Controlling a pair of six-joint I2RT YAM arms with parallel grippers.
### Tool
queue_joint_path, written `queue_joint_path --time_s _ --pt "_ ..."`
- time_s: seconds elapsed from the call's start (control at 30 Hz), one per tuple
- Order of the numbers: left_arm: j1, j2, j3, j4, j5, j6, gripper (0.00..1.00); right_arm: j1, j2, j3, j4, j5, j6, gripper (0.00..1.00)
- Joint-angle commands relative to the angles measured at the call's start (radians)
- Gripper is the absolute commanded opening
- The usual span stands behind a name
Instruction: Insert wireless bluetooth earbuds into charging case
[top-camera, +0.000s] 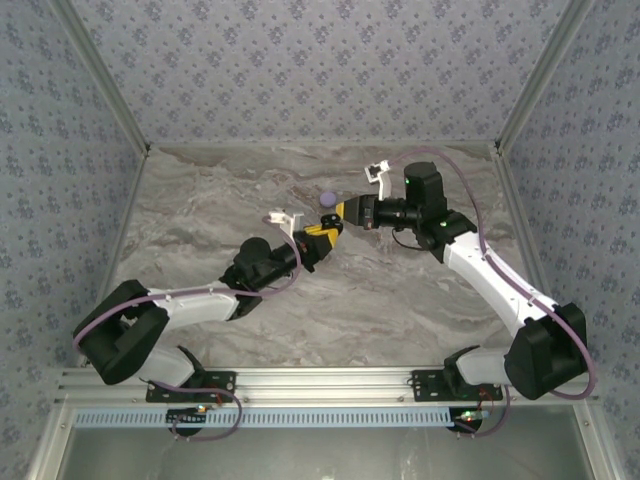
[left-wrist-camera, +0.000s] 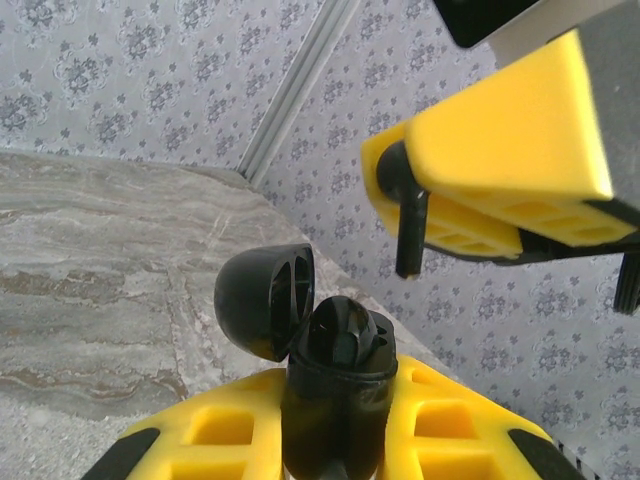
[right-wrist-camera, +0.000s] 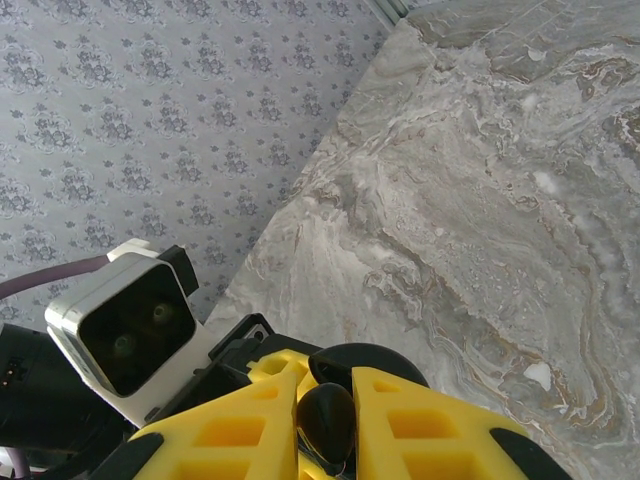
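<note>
Marble table (top-camera: 400, 300) | left gripper (top-camera: 320, 238) clamped on case (left-wrist-camera: 335, 400), lid open | right gripper (right-wrist-camera: 325, 400) pinching earbud (left-wrist-camera: 408, 230), 1 o'clock of case | advised: align stem with socket, lower slowly, release once seated

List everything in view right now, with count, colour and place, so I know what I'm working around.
charging case: one, black, lid open, clamped in the left gripper above the table
earbud: one, black, pinched in the right gripper, stem pointing down, close to the open case
dark shape inside the case: one, black; cannot tell whether it is the second earbud
disc: one, pale lilac, on the table just beyond the two grippers
table: one, grey marble pattern
walls: grey-blue floral wallpaper on three sides
left gripper: one, yellow fingers, shut on the charging case
right gripper: one, yellow fingers, shut on the earbud
</note>
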Motion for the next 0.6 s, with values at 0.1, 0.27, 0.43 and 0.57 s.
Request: queue_joint_path --time_s 0.1,0.27,0.43,0.57 --pt "-0.009 -0.009 0.044 0.050 0.013 -0.007 0.18 0.010 -0.014 0.031 0.016 0.001 0.003 0.19" --pt "-0.010 -0.013 0.045 0.048 0.015 -0.007 0.18 0.014 -0.009 0.039 0.010 0.000 -0.001 0.19" --pt "-0.010 -0.013 0.047 0.051 0.016 -0.012 0.18 0.017 -0.005 0.039 0.004 0.001 -0.003 0.19" --pt "-0.009 -0.019 0.047 0.055 0.011 -0.013 0.18 0.021 0.002 0.041 0.000 0.004 -0.008 0.19"
